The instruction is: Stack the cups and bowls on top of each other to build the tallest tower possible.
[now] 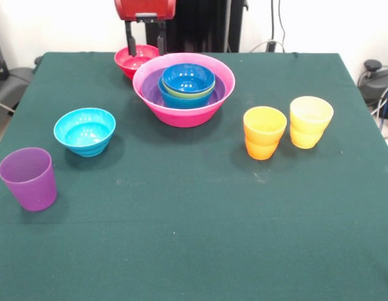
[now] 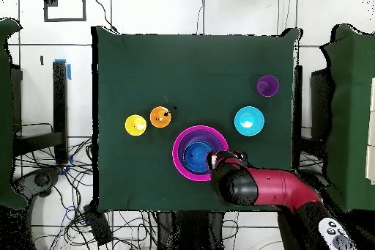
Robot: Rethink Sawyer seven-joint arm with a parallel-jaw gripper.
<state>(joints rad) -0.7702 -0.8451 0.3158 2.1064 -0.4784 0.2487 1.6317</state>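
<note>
The tower is a big hot-pink bowl (image 1: 184, 114) (image 2: 180, 160) holding nested purple (image 1: 150, 89), lime green (image 1: 189, 94) and blue bowls, with a dark blue bowl (image 1: 188, 78) (image 2: 196, 156) on top. Just behind it sits a small red-pink bowl (image 1: 132, 61). My gripper (image 1: 145, 45) hangs open over that bowl, both fingers higher than its rim. A cyan bowl (image 1: 85, 130) (image 2: 249, 120) stands alone. The purple cup (image 1: 29, 179) (image 2: 267, 85), orange cup (image 1: 264, 132) (image 2: 160, 116) and yellow cup (image 1: 311, 121) (image 2: 135, 125) stand upright and apart.
Everything rests on a dark green tablecloth (image 1: 194, 238). In the overhead view my red arm (image 2: 260, 188) covers the gripper and most of the red-pink bowl. Cables and equipment lie beyond the table's edges.
</note>
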